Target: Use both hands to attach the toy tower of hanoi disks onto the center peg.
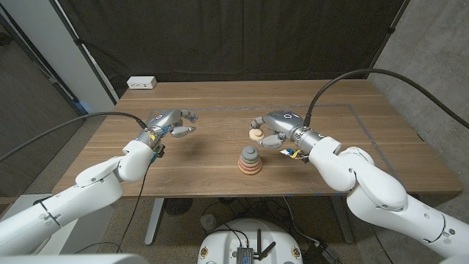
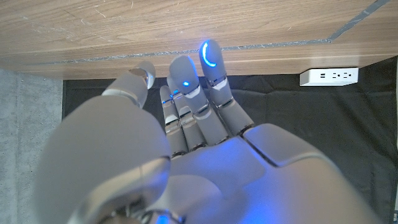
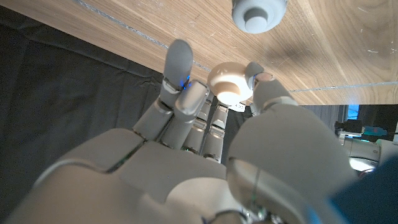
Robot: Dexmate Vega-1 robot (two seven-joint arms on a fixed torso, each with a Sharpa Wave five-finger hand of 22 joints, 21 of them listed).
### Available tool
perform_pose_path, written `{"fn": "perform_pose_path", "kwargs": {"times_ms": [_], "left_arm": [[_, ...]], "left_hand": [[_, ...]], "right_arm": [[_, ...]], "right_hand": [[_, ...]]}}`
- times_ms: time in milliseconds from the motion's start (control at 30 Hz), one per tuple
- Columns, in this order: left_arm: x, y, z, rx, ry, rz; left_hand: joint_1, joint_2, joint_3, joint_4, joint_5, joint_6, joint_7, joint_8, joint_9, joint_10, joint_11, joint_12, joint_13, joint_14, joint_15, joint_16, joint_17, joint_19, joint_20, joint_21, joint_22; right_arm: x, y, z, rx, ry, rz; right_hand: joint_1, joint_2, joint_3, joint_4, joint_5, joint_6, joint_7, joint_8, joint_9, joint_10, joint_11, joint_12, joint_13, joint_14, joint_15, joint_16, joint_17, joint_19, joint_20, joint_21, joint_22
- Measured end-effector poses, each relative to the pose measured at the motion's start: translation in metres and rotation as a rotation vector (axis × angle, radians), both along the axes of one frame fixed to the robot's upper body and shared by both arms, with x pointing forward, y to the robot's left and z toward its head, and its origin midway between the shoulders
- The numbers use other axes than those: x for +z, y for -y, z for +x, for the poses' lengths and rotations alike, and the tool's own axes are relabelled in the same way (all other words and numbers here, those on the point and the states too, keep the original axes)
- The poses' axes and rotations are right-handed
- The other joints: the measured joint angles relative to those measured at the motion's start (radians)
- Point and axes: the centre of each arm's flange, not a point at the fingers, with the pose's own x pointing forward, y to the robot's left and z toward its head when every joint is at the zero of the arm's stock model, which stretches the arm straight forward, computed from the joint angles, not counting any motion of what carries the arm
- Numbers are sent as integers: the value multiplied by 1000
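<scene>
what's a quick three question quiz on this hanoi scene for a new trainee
1. True or false: the right hand holds a small pale disk.
2. Which hand holds nothing? A) left hand B) right hand C) neither
3. Fill in: the stack of disks stands on the wooden table, between the two hands and nearer the ____ hand.

Key
1. True: the right wrist view shows the disk pinched between the thumb and a finger.
2. A: its fingers are apart, above the table, with nothing in them.
3. right
</scene>
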Motion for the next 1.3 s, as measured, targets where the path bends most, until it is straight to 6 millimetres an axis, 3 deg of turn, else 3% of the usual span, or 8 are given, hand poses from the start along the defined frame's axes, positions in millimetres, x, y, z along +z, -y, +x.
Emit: {"fn": "perform_pose_path", "kwargs": {"times_ms": [600, 1300], "left_arm": [[-1, 2, -2, -4, 4, 23], [0, 7, -3, 2, -4, 74]], "left_hand": [[9, -9, -3, -3, 0, 1, -1, 0, 0, 0, 0, 0, -3, 0, 0, 4, -3, 0, 0, 0, -3], [14, -14, -7, 1, -3, 2, -2, 0, 0, 2, 2, 0, -3, 0, 0, 4, -8, 0, 0, 0, -8]], "right_arm": [[3, -20, 3, 16, -25, -51], [-2, -28, 13, -2, -76, -97]], "right_hand": [[0, 0, 0, 0, 0, 2, -2, -5, 1, 0, 0, -12, 2, 0, 0, 0, 0, 0, 0, 0, -4], [0, 0, 0, 0, 4, 3, -3, -6, 0, 0, 0, -11, 3, 0, 0, 0, 0, 0, 0, 0, -5]]}}
